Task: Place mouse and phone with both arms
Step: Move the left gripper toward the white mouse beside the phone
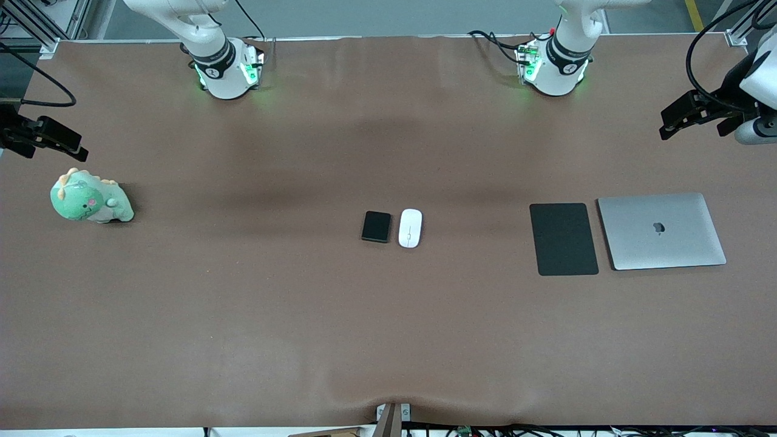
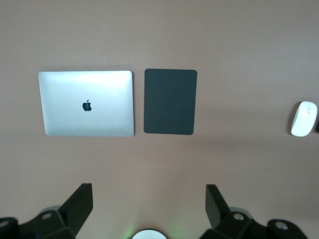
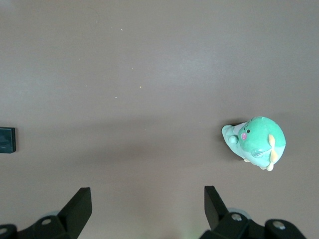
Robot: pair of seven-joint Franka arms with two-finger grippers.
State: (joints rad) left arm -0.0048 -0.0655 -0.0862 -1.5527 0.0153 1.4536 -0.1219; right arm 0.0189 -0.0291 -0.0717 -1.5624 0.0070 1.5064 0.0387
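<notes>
Mouse: white mouse (image 1: 410, 227) flat on the brown table (image 1: 243, 303), mid-table, just beside the phone, on the side toward the left arm's end.
Phone: black phone (image 1: 376, 226) flat, close to the mouse but not touching.
Mouse pad: dark pad (image 1: 563, 238) toward the left arm's end, just beside a closed silver laptop (image 1: 661, 230).
Toy: green plush dinosaur (image 1: 89, 198) at the right arm's end.
Left gripper: left gripper (image 2: 147, 206) up over the table's edge near the laptop, fingers apart, empty.
Right gripper: right gripper (image 3: 144, 206) up near the toy, fingers apart, empty.
</notes>
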